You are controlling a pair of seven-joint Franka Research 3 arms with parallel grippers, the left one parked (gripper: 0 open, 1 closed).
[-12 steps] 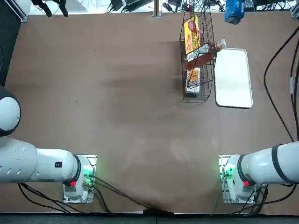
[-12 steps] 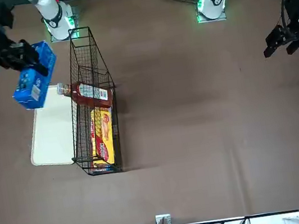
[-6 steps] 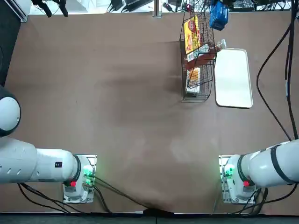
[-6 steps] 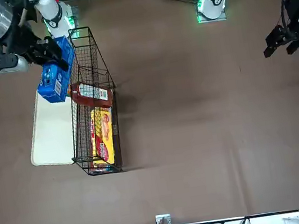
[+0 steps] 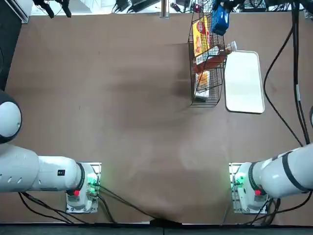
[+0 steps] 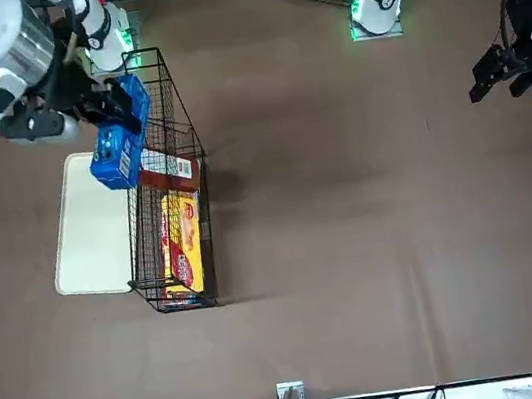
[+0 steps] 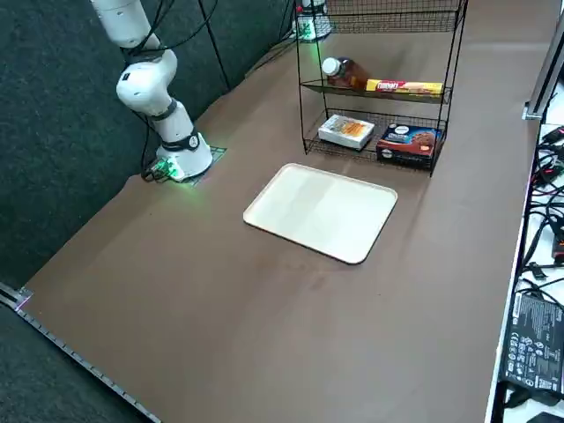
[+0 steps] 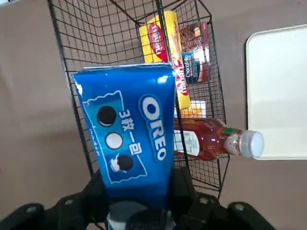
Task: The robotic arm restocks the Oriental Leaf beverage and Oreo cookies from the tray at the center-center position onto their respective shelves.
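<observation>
In the front view, from left to right, the tray [image 6: 90, 227] comes first: a white, rounded rectangle lying flat on the brown table [image 6: 348, 207], just beside the rack. The robotic arm [image 6: 3, 39] reaches in above it, its black right gripper [image 8: 136, 177] at the rack's tray-facing side. The fingers are closed around the blue Oreo cookies box [image 8: 132, 129], one on each side of it, and the box points away from the gripper, with the OREO lettering in plain sight in the right wrist view. In the top and front views the box overlaps the edge of the rack; whether it touches the wire there, I cannot tell.

Next stands the tall black wire rack [image 7: 397, 94], its tiers showing in the right side view. The Oriental Leaf bottle [image 8: 201, 139] lies on its side on the middle of the three tiers seen there, its white cap towards the tray and poking out past the rack's edge. A yellow packet [image 7: 405, 86] with red marks lies beside the bottle on the same tier. On the tier below, a white box [image 7: 346, 131] with an orange picture sits next to a dark blue and red box [image 7: 408, 143].
</observation>
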